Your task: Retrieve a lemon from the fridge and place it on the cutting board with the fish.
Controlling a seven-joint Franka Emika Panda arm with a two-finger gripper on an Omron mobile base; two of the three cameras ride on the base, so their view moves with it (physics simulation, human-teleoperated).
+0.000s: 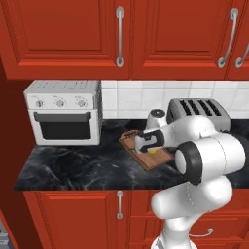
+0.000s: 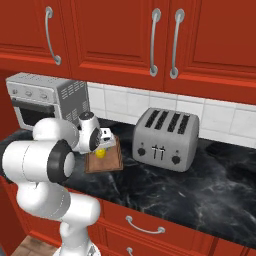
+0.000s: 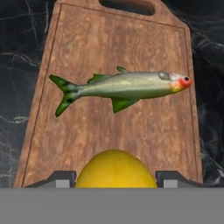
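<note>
Looking from the left base view, the gripper hangs low over the cutting board on the dark counter, with the lemon a yellow spot at its tips, just above the wood; the toaster oven stands well to the left and the toaster behind the arm. From the right base view, the same lemon sits under the gripper, above the middle of the cutting board. In the hand view the lemon is pinched between the two fingertips, and the fish lies ahead of it, its long axis crosswise to the board, head to the right. Bare wood separates lemon and fish, so I judge a straight drop would land clear of the fish.
</note>
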